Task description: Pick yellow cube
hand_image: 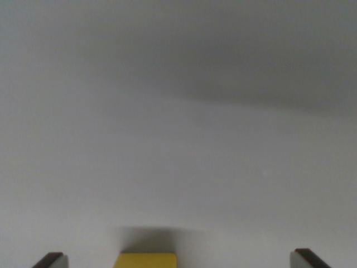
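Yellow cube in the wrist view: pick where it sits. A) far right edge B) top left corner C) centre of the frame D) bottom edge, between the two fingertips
D: the yellow cube shows at the bottom edge, between the open end effector fingertips.

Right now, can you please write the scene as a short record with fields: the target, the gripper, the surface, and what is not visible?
target: yellow cube, only its top part shows at the bottom edge of the wrist view
gripper: gripper open, one fingertip on each side of the cube, not touching it
cube position: between the fingertips, nearer the wrist view's left one
surface: plain grey table, with a soft shadow across its upper part
not visible: lower part of the cube; no other object shows
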`<state>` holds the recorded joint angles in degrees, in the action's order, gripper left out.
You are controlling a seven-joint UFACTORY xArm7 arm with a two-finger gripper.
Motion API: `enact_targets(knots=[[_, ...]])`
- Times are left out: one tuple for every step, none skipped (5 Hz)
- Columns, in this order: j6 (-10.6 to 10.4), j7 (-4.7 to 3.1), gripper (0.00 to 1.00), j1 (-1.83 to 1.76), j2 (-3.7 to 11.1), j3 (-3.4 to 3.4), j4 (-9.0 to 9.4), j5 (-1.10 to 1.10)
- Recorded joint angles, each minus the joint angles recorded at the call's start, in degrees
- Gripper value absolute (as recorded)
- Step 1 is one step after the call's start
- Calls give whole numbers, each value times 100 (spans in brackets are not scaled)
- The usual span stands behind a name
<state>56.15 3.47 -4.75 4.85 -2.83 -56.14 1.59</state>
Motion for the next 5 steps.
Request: enact_targets(knots=[[-262, 29, 0, -31, 30, -33, 252, 23], [-262, 29, 0, -31, 30, -33, 252, 23], [-519, 58, 0, -61, 60, -65, 499, 45], [-519, 58, 0, -61, 60, -65, 499, 45], [-763, 85, 0, -89, 88, -96, 734, 66]])
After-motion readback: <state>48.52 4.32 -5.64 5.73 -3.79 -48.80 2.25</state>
